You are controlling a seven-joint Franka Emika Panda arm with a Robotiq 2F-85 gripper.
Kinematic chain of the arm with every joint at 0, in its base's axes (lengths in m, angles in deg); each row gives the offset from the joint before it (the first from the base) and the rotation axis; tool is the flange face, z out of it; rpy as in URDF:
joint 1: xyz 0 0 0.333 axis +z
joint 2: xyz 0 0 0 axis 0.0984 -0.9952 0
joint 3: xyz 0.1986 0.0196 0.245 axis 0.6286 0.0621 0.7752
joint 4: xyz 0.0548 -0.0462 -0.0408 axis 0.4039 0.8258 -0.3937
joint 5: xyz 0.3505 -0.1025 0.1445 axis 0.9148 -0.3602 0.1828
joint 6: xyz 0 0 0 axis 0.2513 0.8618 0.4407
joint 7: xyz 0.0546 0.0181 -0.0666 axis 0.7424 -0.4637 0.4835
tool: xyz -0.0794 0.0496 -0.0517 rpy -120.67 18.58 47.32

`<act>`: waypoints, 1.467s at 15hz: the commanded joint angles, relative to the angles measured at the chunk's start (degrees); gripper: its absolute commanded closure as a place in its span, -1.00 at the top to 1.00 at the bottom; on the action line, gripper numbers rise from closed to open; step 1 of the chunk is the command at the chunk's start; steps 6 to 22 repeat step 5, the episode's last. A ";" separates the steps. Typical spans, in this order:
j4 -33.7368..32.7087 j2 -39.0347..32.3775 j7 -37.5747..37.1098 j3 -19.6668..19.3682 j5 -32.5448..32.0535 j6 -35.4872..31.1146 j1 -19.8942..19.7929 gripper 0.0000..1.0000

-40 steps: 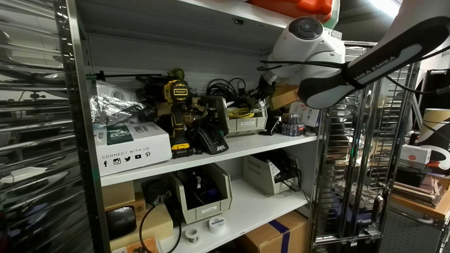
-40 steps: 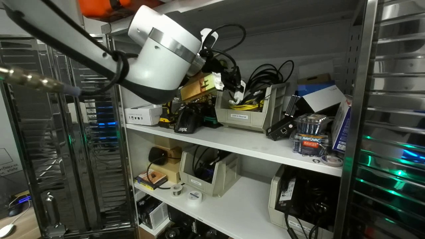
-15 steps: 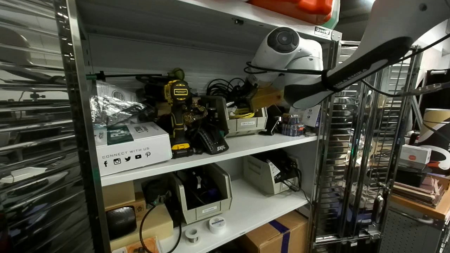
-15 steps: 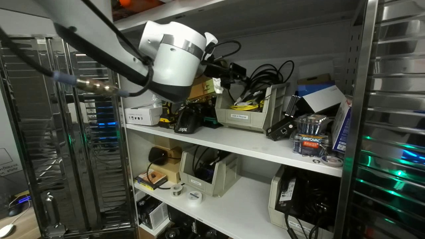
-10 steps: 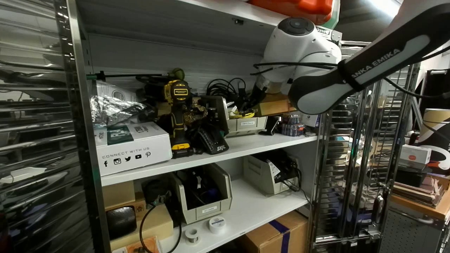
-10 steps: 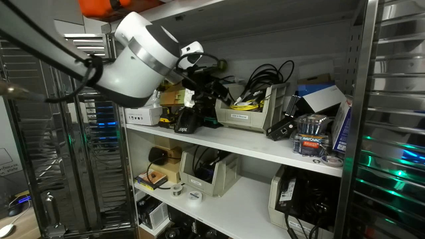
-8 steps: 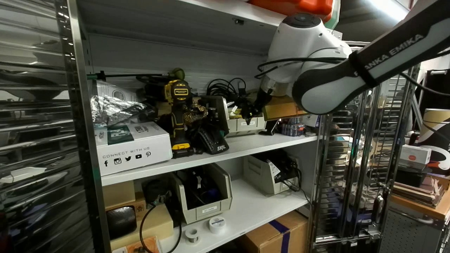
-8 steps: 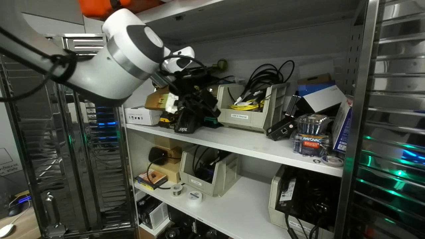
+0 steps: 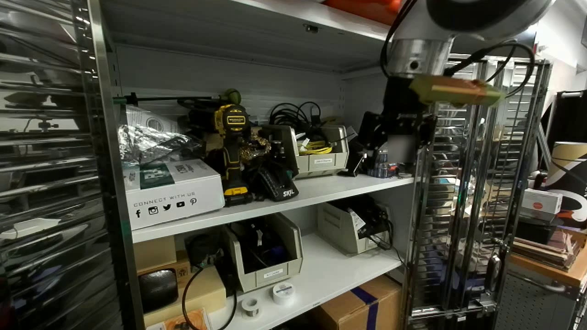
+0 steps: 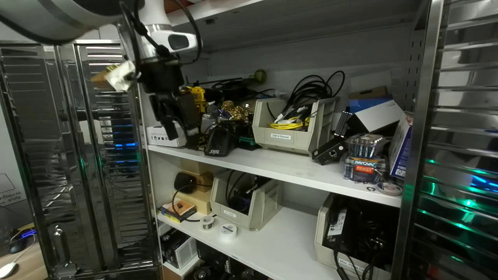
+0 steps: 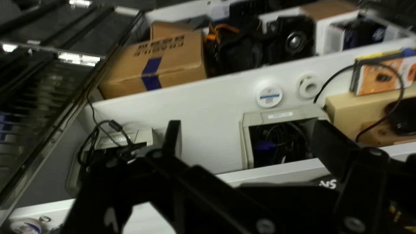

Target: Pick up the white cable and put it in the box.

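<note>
White cable pieces lie among yellow and black cables in the upper grey box, an open-fronted, labelled bin on the shelf. The same box and a bit of white cable show in an exterior view. Apart from the box, in front of the shelf, hangs my gripper, pointing down; it also shows as the gripper at the cabinet's side. In the wrist view the gripper is open, its fingers wide apart with nothing between them. The white cable is out of the wrist view.
A black SKIL tool and a yellow drill stand beside the box. Batteries and a black device are on its far side. Below are more bins. The shelf edge and metal doors bound the space.
My gripper was over the upper box, a white cable piece near its fingers. It has since drawn back out of the box and swung down and away; the white piece lies lower, inside.
</note>
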 commanded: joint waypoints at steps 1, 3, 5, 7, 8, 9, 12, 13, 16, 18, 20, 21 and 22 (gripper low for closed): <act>-6.22 3.93 10.97 1.19 10.97 16.10 -3.31 1.00; -4.57 3.88 9.88 3.23 10.57 14.95 -5.92 1.00; -6.82 4.79 12.04 2.97 12.53 19.76 -6.36 1.00; -6.82 4.79 12.04 2.97 12.53 19.76 -6.36 1.00; -6.82 4.79 12.04 2.97 12.53 19.76 -6.36 1.00; -6.82 4.79 12.04 2.97 12.53 19.76 -6.36 1.00; -6.82 4.79 12.04 2.97 12.53 19.76 -6.36 1.00; -6.82 4.79 12.04 2.97 12.53 19.76 -6.36 1.00; -6.82 4.79 12.04 2.97 12.53 19.76 -6.36 1.00; -6.82 4.79 12.04 2.97 12.53 19.76 -6.36 1.00; -6.82 4.79 12.04 2.97 12.53 19.76 -6.36 1.00; -6.82 4.79 12.04 2.97 12.53 19.76 -6.36 1.00; -6.82 4.79 12.04 2.97 12.53 19.76 -6.36 1.00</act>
